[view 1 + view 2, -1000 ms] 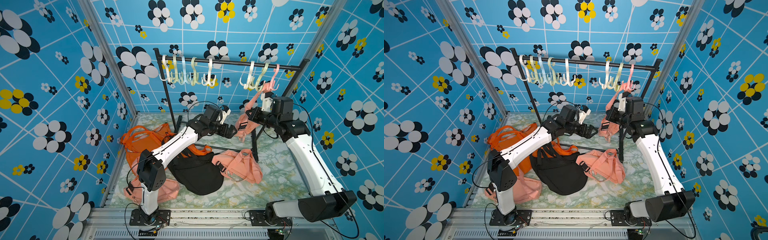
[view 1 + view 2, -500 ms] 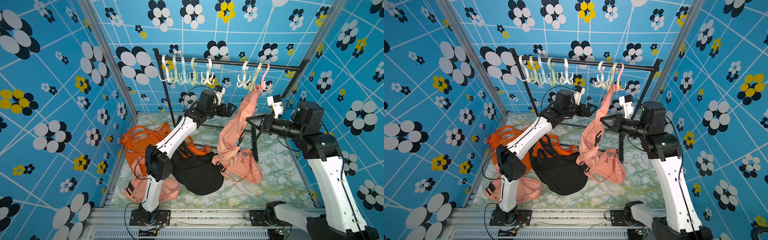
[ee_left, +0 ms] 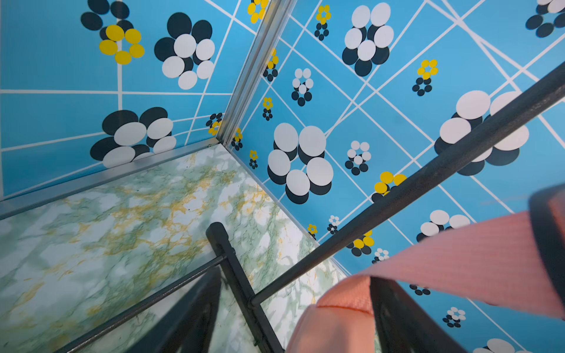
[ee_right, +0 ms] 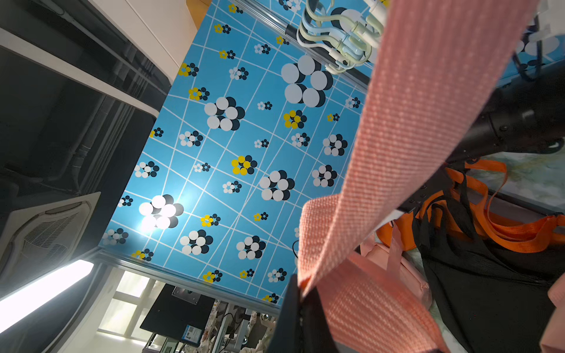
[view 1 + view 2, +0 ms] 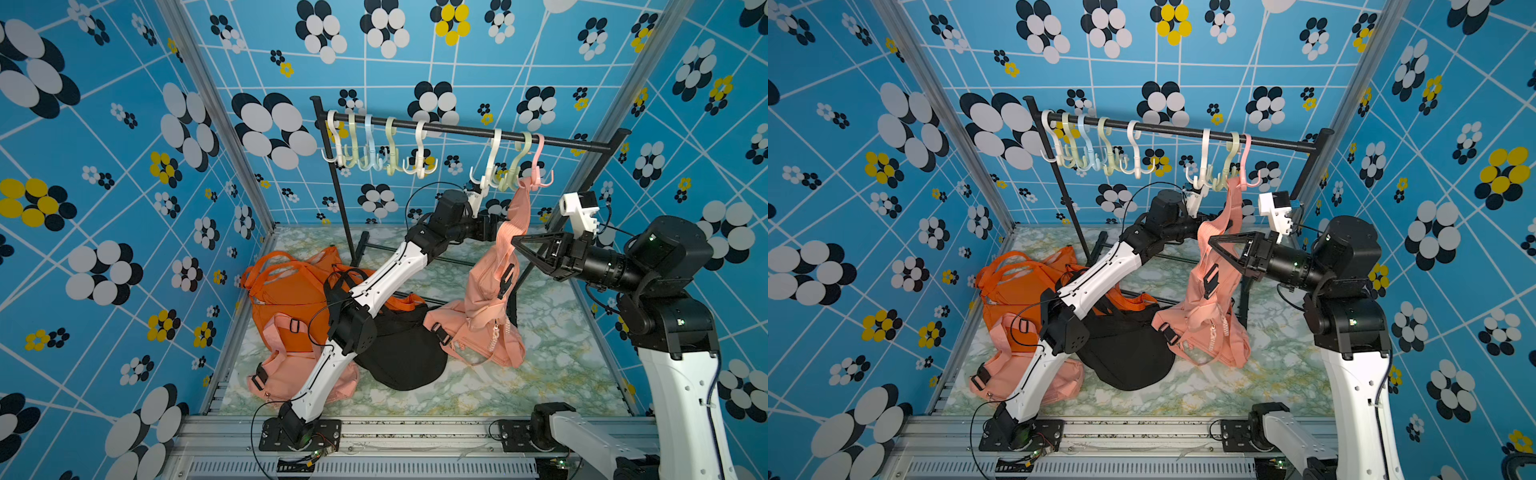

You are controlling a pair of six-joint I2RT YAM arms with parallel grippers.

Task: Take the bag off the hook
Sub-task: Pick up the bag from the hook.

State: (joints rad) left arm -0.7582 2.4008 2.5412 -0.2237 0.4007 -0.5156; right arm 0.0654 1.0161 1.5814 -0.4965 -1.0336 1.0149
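Fabric of the pink bag (image 5: 490,299) is judged soft, limp and light; it is hung by its strap (image 5: 517,208) from the pink hook (image 5: 537,162), its body sagging to the floor (image 5: 561,353). The strap is pinched by the closed right gripper (image 5: 515,240) and straddled by the parted left gripper (image 3: 295,284); hold is best taken on the strap below the hook.

I can read no text, label, brand or number from here; the sticker (image 4: 192,333) on the monitor (image 4: 171,314) is too small.
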